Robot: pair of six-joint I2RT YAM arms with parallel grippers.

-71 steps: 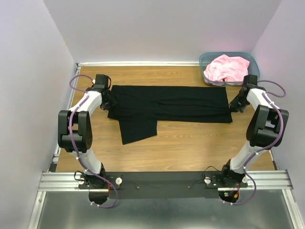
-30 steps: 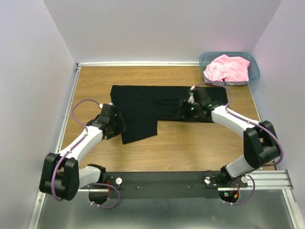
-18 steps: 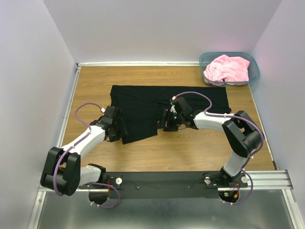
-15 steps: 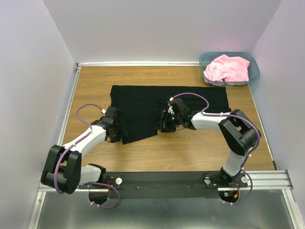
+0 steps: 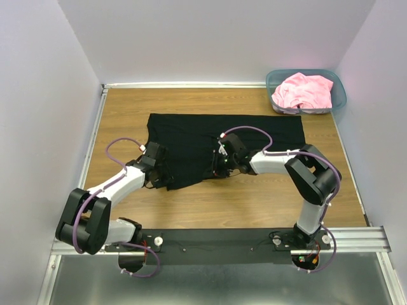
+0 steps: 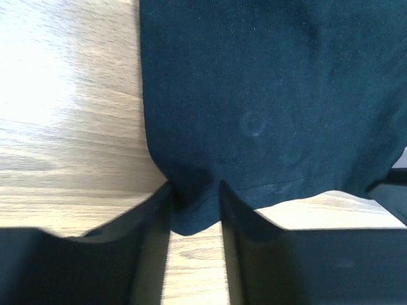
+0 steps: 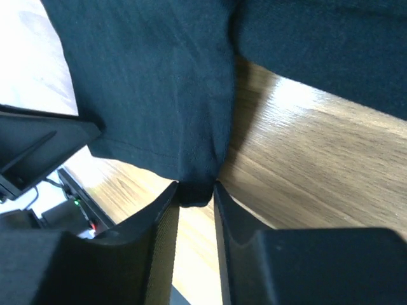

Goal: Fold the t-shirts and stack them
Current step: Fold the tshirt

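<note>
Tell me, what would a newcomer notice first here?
A large black t-shirt lies spread across the wooden table, its near flap pinched at both corners by the left gripper and right gripper. At the far right corner, a pink t-shirt sits heaped in a teal bin.

black t-shirt (image 5: 254, 132): matt knit cloth | pink t-shirt (image 5: 305, 90): soft cloth | table (image 5: 254, 204): smooth, sheeny wood | bin (image 5: 341, 95): translucent plastic
</note>
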